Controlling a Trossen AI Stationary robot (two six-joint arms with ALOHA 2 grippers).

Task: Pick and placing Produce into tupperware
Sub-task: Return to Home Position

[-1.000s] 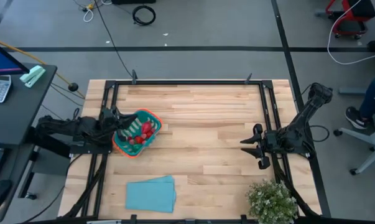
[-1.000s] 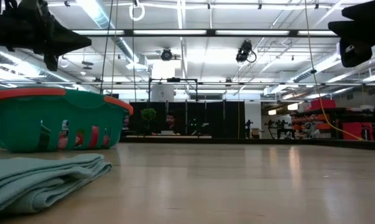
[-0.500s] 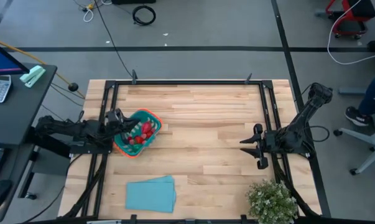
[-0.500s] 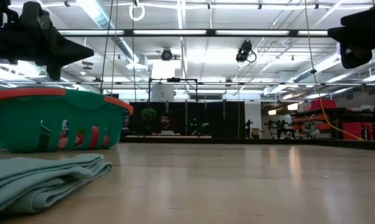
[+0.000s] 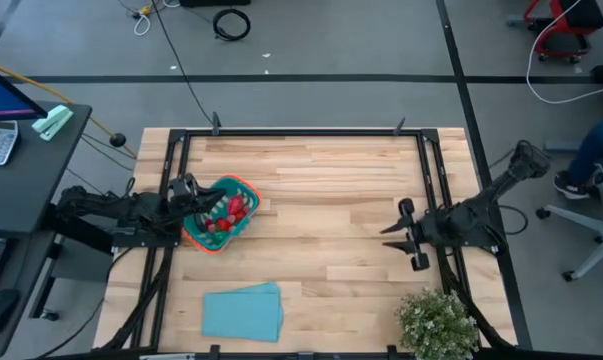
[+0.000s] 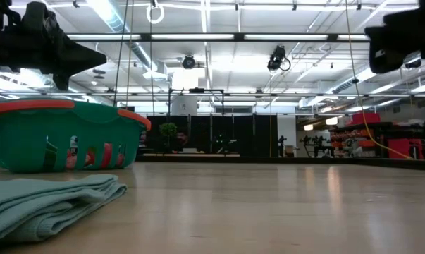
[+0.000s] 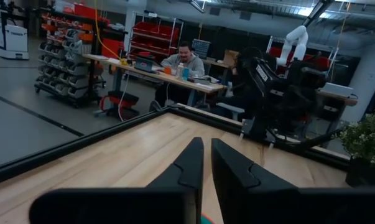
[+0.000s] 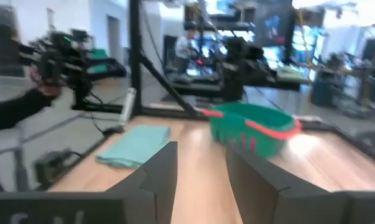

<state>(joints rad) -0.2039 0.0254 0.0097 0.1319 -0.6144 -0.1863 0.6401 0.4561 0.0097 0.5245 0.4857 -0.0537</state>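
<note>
The teal tub with the orange rim (image 5: pixel 237 183) stands on its base at the table's left side and shows from the side in the low view (image 6: pixel 64 141). Small red and pink produce (image 5: pixel 235 208) lies inside it and shows through the wall slots (image 6: pixel 106 155). My left gripper (image 5: pixel 219 198) hovers shut just above the tub's left part, fingers pointing toward the table's right (image 7: pixel 206 163). My right gripper (image 5: pixel 386 231) is open in the air near the right edge, pointing left toward the tub (image 8: pixel 252 127).
A folded light-blue cloth (image 5: pixel 243 310) lies near the front edge, left of centre. A bushy potted plant (image 5: pixel 439 322) stands at the front right corner, close below my right arm. Black frame rails run along the table's sides. Bare wood lies between the two grippers.
My left gripper shifted slightly over the tub, dropped a little, then held still. My right arm's elbow swung outward toward the table's right, and its gripper moved slightly. The tub, produce and cloth stayed put.
</note>
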